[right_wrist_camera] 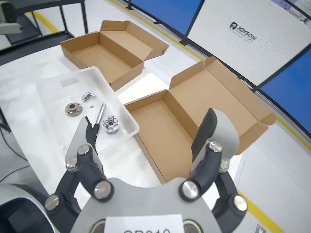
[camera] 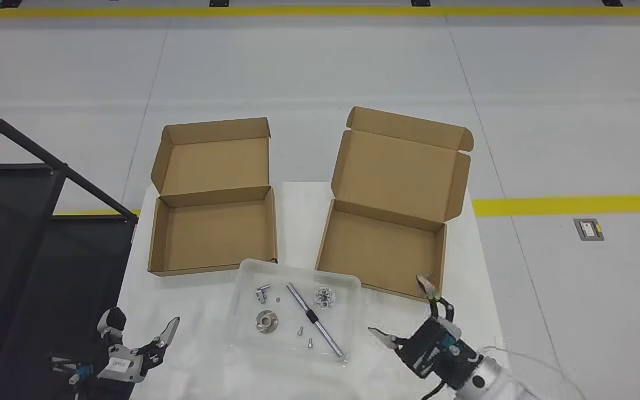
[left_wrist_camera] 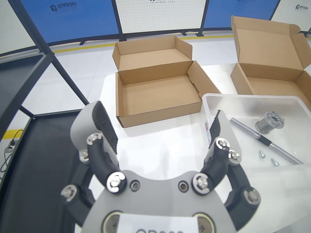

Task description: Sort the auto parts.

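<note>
Black metal-frame rack (camera: pixel 50 280): left edge of frame. White table top (camera: pixel 298 215): lower centre. Yellow floor stripe (camera: pixel 320 11) along top edge; 2nd yellow stripe (camera: pixel 560 206) at right, mid-height. Small grey floor plate (camera: pixel 588 229) just below it.

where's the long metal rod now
In the top view the long metal rod lies diagonally in the clear tray, between the flanged disc and the toothed hub.

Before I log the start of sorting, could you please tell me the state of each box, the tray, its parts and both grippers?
Left box: lid open, empty.
Right box: lid open, empty.
Tray: uncovered, parts inside.
Metal rod: lying flat in the tray.
Flanged disc: lying in the tray.
Left gripper: open, holding nothing.
Right gripper: open, holding nothing.
</note>
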{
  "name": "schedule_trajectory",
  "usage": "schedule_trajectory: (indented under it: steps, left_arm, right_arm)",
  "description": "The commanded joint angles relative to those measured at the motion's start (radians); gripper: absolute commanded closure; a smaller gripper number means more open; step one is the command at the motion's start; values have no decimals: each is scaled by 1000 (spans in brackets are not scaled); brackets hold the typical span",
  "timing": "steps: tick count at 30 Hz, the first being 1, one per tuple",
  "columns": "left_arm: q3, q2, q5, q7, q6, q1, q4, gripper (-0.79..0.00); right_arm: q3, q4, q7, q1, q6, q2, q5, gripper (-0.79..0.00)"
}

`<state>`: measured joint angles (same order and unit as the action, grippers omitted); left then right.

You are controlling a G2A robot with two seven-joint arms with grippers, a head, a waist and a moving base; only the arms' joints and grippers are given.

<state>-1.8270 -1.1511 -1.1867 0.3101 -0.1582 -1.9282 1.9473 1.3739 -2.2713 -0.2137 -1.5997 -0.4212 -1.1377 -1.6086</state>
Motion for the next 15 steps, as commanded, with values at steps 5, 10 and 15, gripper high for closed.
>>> schedule_trajectory:
  steps: [5,10,15]
  left_arm:
    - [0,0,0,0,0,0,0,-785]
    - [0,0,0,0,0,0,0,-785]
    - [0,0,0,0,0,0,0,-785]
  right_arm:
    - [-143,-46,-173,154,-177,-5,8,-785]
    - [-304,33,-379,354,-231,-32,179,-785]
    - [-355,73,-458,416,-230,-43,234,-785]
